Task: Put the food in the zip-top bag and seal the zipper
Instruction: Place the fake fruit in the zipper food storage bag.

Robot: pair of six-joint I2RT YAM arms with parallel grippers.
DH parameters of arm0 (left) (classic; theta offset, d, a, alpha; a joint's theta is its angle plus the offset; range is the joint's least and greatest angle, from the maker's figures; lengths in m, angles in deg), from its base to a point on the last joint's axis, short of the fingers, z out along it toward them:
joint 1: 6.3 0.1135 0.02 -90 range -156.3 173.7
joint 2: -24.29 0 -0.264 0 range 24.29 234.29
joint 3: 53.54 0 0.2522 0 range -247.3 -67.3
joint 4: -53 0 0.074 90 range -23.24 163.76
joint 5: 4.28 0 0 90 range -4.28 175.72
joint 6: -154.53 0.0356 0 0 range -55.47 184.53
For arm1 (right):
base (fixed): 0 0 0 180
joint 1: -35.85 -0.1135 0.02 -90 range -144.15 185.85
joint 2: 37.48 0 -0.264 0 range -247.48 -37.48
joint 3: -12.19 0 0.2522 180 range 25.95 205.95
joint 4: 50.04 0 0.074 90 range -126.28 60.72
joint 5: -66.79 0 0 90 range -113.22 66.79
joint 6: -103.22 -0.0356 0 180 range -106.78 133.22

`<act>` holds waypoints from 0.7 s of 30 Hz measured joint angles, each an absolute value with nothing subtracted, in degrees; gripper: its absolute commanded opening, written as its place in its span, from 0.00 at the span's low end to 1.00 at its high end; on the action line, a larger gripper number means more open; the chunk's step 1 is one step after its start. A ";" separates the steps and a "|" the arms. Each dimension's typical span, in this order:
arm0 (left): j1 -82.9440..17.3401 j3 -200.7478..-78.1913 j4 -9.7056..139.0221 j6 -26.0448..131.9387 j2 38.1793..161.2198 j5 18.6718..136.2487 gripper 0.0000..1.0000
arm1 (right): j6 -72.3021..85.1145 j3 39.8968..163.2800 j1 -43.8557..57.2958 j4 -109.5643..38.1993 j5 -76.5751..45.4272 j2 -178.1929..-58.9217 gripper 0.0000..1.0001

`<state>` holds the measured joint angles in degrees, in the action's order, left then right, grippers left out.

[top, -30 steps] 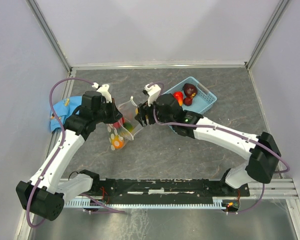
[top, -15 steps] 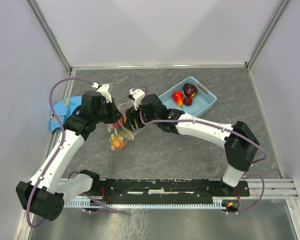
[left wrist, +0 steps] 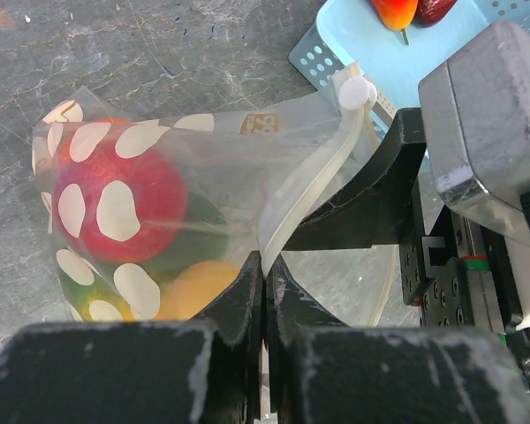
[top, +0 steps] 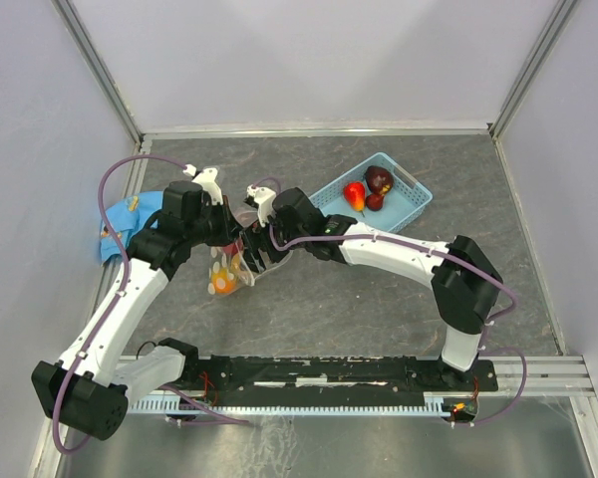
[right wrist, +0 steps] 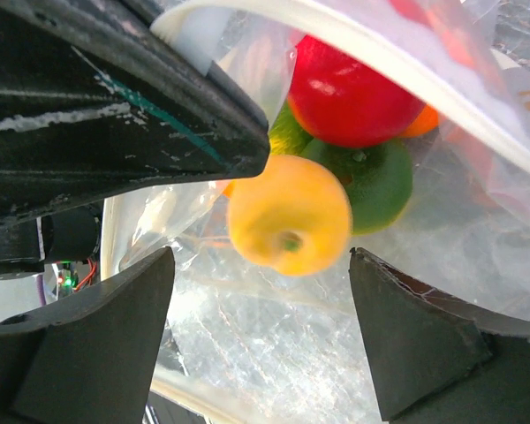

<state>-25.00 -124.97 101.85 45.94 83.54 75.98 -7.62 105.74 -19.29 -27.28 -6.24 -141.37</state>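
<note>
Right end effector [right wrist: 261, 265] moved into zip-top bag [left wrist: 221, 168], fingers apart

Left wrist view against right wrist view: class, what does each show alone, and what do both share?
Left wrist only: the blue basket. Right wrist only: the dimple on the yellow fruit, framed by the open right end effector. Both: the bag holding a red fruit.

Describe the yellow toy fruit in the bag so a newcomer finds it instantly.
Find the clear white-dotted zip-top plastic bag held between the two arms. Inside, nearest the mouth, lies a glossy round yellow toy fruit with a dimple; its neighbours are a red fruit and a green fruit.
</note>
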 measured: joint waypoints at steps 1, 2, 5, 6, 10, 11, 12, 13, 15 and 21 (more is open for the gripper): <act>-25.00 -124.97 101.85 45.94 83.49 75.98 0.03 | -7.62 105.76 -19.29 -27.26 -5.94 -141.37 0.89; -25.00 -124.97 101.85 45.94 83.47 75.98 0.03 | -7.60 105.74 -19.29 -27.24 -5.81 -141.35 0.89; -25.00 -124.97 101.85 45.94 83.45 75.98 0.03 | -7.51 105.68 -19.29 -26.67 -6.05 -140.74 0.88; -25.00 -124.97 101.85 45.94 83.43 75.98 0.03 | -7.38 105.42 -19.29 -26.32 -6.44 -140.06 0.88; -25.00 -124.97 101.83 45.94 83.36 75.98 0.03 | -6.44 103.91 -19.29 -24.57 -9.24 -134.86 0.86; -25.00 -124.97 101.85 45.94 83.36 75.98 0.03 | -6.18 103.62 -19.29 -24.18 -10.42 -133.37 0.86; -25.00 -124.97 101.83 45.94 83.36 75.98 0.03 | -5.91 103.32 -19.29 -23.76 -11.95 -131.63 0.84; -25.00 -124.97 101.83 45.94 83.36 75.98 0.03 | -5.72 103.03 -19.29 -23.35 -13.48 -130.03 0.83; -25.00 -124.97 101.83 45.94 83.36 75.98 0.03 | -5.30 102.53 -19.37 -22.45 -18.09 -126.77 0.80; -25.00 -124.97 101.83 45.94 83.36 75.98 0.03 | -5.63 102.18 -19.44 -20.40 -30.37 -124.35 0.75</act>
